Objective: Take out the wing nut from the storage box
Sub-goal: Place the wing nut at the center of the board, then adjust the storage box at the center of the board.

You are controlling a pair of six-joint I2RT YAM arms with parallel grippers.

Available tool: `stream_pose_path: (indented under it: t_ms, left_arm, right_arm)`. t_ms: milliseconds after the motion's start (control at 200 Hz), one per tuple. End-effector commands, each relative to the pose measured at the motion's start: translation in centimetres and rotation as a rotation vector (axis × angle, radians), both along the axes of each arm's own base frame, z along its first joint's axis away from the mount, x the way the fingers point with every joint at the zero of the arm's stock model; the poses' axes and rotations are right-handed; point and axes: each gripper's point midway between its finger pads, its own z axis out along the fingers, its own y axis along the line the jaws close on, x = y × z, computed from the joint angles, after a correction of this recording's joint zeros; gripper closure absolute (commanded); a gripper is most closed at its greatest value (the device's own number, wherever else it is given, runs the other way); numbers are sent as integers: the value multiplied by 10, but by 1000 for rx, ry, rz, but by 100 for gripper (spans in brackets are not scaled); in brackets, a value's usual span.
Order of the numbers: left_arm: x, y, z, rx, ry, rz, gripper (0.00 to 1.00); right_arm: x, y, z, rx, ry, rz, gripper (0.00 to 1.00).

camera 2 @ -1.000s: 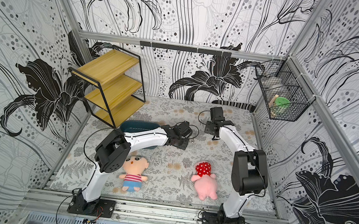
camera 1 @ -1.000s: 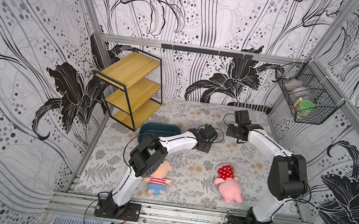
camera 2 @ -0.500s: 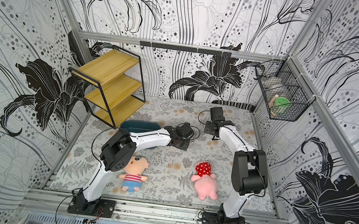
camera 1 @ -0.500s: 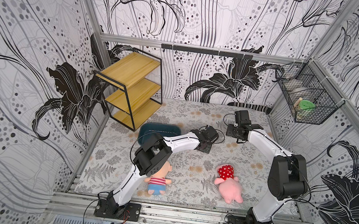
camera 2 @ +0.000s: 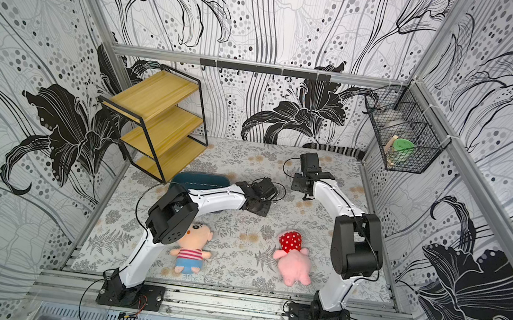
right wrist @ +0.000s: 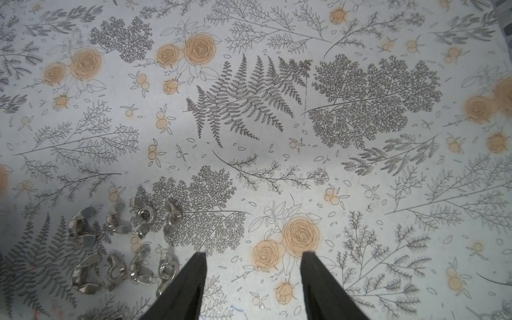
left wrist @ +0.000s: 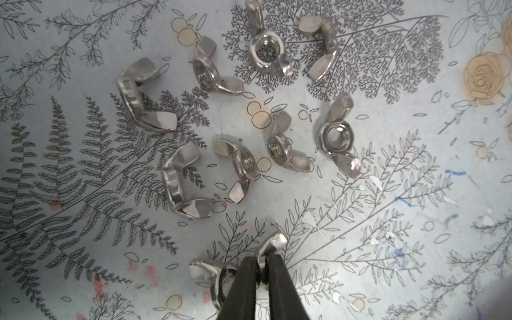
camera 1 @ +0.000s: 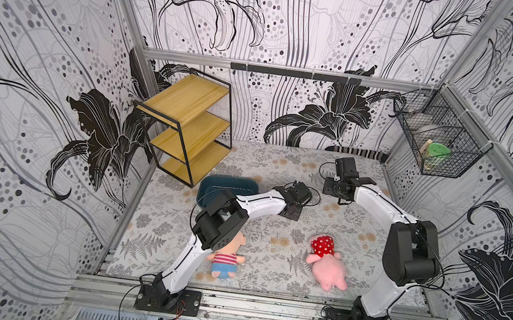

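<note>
Left claw (left wrist: 261, 259): closed on one wing of the wing nut (left wrist: 216, 274), low over the desk (camera 1: 269, 256).
Just changed: that grip has begun to slacken from fully tight, while the arms have barely shifted.
Meaning: this looks like a set-down in progress. The nut is already out of the storage box (camera 1: 232, 182) and only needs letting go.
Wing nut's place: just right of the storage box, beside eight loose nuts (left wrist: 241, 163) lying on the desk.
Right claw (right wrist: 254, 254): wide open and empty, over bare desk to the right and a little farther back.
Top views only: they show the storage box and the arms. The nuts are too small to make out there, and I cannot tell whether the storage box still holds any.
Left wrist view only: the pinch itself.
Right wrist view: it shows the loose nuts (right wrist: 117, 221), but not the pinch.
</note>
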Motion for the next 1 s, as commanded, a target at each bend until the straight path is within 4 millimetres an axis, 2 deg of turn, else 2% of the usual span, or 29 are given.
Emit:
stream_pose_path:
  t_ms: [0, 165, 260, 366, 466, 581, 671, 761, 856, 926, 992]
  left_arm:
    - [6, -6, 5, -15, -12, 1, 79]
    - [7, -9, 15, -37, -21, 1, 76]
    - [9, -11, 30, -72, -35, 2, 76]
    - [17, -9, 63, -130, -72, 6, 74]
    - [28, 6, 100, -161, -125, 10, 70]
    - [41, 42, 136, -135, -187, -5, 62]
    - [49, 75, 152, -64, -230, -47, 60]
    - [56, 117, 156, 78, -260, -68, 55]
    - [64, 160, 151, 258, -286, -105, 50]
    - [71, 181, 147, 310, -290, -145, 47]
    - [77, 192, 145, 328, -282, -175, 44]
  right_arm:
    - [6, 3, 6, 21, -19, -2, 40]
    - [6, 3, 7, 22, -21, -1, 40]
    - [5, 3, 6, 19, -18, 0, 40]
    - [5, 3, 6, 18, -16, 2, 40]
    - [5, 4, 5, 22, -12, 8, 40]
    - [4, 6, 2, 30, -6, 14, 40]
    - [4, 8, 1, 36, -5, 18, 40]
    - [4, 10, 0, 41, -5, 25, 40]
    - [4, 12, 0, 50, -5, 34, 40]
    - [4, 14, 0, 53, -4, 43, 40]
    - [3, 17, -1, 47, 4, 56, 40]
